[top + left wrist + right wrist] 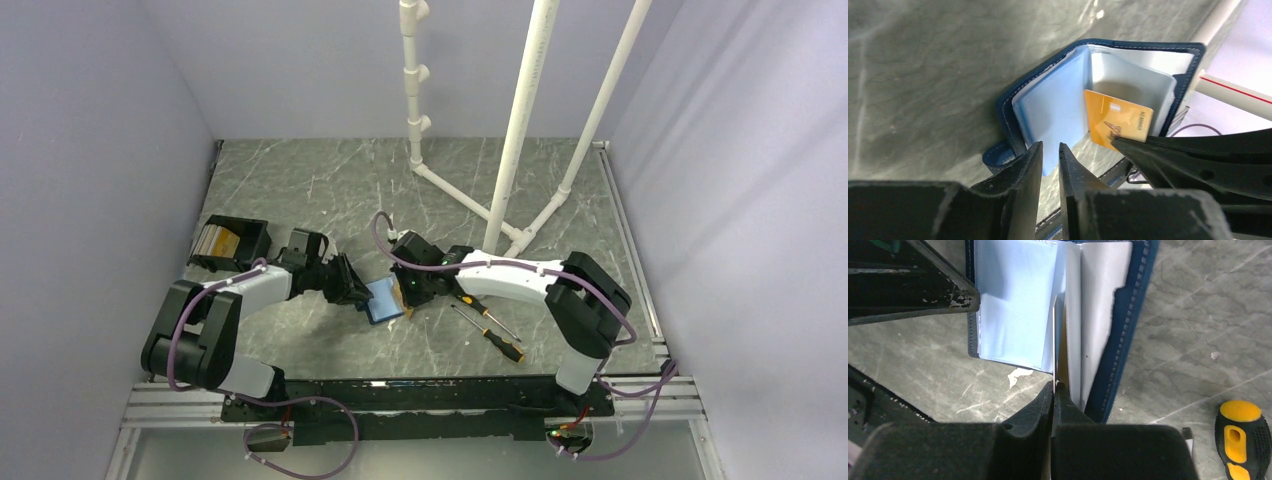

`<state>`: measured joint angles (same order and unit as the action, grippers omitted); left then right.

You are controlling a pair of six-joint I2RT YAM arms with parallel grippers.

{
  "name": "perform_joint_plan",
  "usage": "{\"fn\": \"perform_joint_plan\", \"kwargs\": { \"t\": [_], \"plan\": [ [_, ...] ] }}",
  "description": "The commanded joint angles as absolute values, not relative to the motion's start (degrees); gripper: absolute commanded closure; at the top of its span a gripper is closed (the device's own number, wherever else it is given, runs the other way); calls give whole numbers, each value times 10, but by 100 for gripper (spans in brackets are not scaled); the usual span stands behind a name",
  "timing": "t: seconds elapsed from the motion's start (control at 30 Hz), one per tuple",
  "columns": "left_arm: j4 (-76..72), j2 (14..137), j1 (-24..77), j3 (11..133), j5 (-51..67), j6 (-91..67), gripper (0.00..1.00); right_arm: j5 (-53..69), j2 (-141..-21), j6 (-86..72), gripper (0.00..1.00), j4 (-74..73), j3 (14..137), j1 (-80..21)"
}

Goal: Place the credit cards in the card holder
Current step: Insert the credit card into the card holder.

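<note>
One card holder point(1148, 46), one orange credit card point(1118, 122), two screwdrivers point(513, 351) and one black box point(257, 238) are counted; further cards point(215, 241) are perhaps seen in the box.

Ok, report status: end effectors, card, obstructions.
Right end effector shut on orange credit card, edge at open card holder. Left end effector narrowly open at its sleeve. Screwdrivers lie apart.

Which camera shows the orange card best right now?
Left wrist view: the card faces it, orange front plain against the open card holder. The right wrist view sees only its thin edge, end-on. The top view gives barely a speck.
</note>
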<state>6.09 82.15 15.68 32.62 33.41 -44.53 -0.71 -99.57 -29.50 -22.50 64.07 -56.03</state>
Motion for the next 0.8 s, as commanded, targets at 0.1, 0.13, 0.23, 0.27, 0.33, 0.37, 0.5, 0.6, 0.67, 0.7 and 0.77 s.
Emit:
{"fn": "perform_joint_plan", "kwargs": {
  "t": [0.1, 0.13, 0.23, 0.27, 0.33, 0.37, 0.5, 0.6, 0.67, 0.7, 0.77],
  "plan": [
    [109, 847, 158, 344, 287, -396, 80, 113, -971, -268, 100, -150, 614, -522],
    [110, 849, 158, 343, 286, -394, 80, 126, -972, -265, 100, -143, 612, -517],
    [113, 858, 158, 343, 281, -389, 83, 161, -978, -259, 100, -127, 606, -506],
    [114, 860, 158, 343, 278, -388, 84, 174, -980, -258, 100, -119, 602, -501],
    [120, 864, 159, 344, 270, -384, 87, 202, -980, -258, 100, -102, 594, -491],
    [125, 865, 159, 345, 264, -381, 89, 213, -982, -258, 100, -96, 591, -486],
    [144, 870, 159, 352, 241, -370, 92, 241, -994, -251, 100, -87, 591, -468],
    [150, 874, 161, 355, 234, -365, 94, 251, -1011, -238, 100, -90, 603, -460],
    [151, 877, 163, 356, 230, -362, 94, 252, -1023, -226, 100, -95, 612, -458],
    [152, 879, 165, 357, 228, -361, 95, 249, -1027, -222, 100, -96, 615, -456],
    [155, 882, 167, 358, 222, -359, 95, 245, -1040, -220, 100, -103, 625, -452]
  ]
}}
